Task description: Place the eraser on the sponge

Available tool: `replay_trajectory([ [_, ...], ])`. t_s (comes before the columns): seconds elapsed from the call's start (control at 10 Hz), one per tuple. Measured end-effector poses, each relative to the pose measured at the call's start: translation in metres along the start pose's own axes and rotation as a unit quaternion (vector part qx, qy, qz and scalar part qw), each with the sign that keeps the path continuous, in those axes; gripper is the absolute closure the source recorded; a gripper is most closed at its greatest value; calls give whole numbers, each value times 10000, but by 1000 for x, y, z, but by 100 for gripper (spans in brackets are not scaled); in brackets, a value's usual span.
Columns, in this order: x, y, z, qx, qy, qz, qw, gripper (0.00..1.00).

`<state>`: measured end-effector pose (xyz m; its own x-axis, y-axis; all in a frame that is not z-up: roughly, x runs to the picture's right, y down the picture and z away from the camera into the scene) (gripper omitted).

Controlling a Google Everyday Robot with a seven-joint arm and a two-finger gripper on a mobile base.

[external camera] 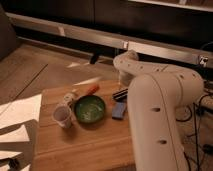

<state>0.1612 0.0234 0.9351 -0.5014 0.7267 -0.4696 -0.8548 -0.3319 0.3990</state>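
- At the far edge of the worktop [85,147], 12 o'clock from the eraser [120,94]: claw [122,79]; open or closed, cannot tell.
- Eraser on the worktop, just 12 o'clock of the sponge [119,110].
- Green bowl [90,109] at the sponge's 9 o'clock.

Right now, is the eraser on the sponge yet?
Not yet. Done: nothing, the eraser lies on the table just behind the sponge. In hand: the gripper hangs near the eraser, above the table's far edge. Left: grasping it, lifting, setting it on the sponge.
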Motion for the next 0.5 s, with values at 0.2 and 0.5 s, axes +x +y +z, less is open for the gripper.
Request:
replay_trajectory([
  [0.2,-8,3,19,-60,16,-112,9999,35],
  [0.5,-22,6,28,-70,-101,-297,9995,35],
])
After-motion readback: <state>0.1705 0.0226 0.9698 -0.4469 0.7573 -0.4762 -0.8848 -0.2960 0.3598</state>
